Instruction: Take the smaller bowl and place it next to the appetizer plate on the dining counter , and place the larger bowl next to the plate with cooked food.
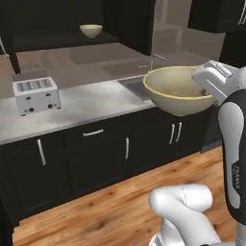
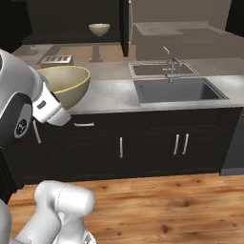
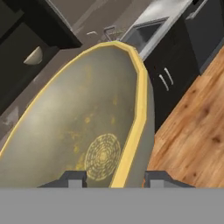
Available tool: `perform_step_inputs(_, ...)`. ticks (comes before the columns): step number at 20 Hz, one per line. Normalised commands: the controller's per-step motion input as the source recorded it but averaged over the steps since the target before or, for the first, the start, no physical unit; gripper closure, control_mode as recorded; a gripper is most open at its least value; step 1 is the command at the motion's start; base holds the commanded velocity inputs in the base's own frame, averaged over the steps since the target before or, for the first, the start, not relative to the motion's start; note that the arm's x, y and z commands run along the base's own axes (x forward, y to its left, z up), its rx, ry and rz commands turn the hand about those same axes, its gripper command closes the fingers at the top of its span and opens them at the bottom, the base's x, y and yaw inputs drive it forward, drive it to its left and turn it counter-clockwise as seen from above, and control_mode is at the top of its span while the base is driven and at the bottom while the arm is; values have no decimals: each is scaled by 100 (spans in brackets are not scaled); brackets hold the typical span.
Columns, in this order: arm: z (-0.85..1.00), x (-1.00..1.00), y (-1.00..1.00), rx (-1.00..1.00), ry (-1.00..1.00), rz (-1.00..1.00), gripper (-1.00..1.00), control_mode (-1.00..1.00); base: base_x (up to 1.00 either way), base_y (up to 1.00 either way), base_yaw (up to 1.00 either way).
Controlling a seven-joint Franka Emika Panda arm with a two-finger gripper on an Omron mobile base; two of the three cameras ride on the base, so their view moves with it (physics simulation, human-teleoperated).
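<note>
In front of the speckled grey counter (image 1: 86,103), the hand (image 3: 114,178) grips the round, yellow-rimmed bowl (image 1: 178,91).

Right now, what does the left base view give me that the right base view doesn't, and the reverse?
Left base view alone: the whole toaster on the counter. Right base view alone: the whole sink basin with its faucet. Both: the large yellow-rimmed bowl held up by the gripper at its rim, the small bowl far behind, dark cabinets and wood floor.
</note>
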Motion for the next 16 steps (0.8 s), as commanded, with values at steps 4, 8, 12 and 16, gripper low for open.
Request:
perform_step_inputs(4,0,0,0,0,0,0,100,100,-12,-19,-40)
perform_step_inputs(8,0,0,0,0,0,0,100,100,-25,-28,-41)
perform_step_inputs(12,0,0,0,0,0,0,100,100,-37,-31,-41)
perform_step_inputs(16,0,0,0,0,0,0,100,100,-38,-32,-40)
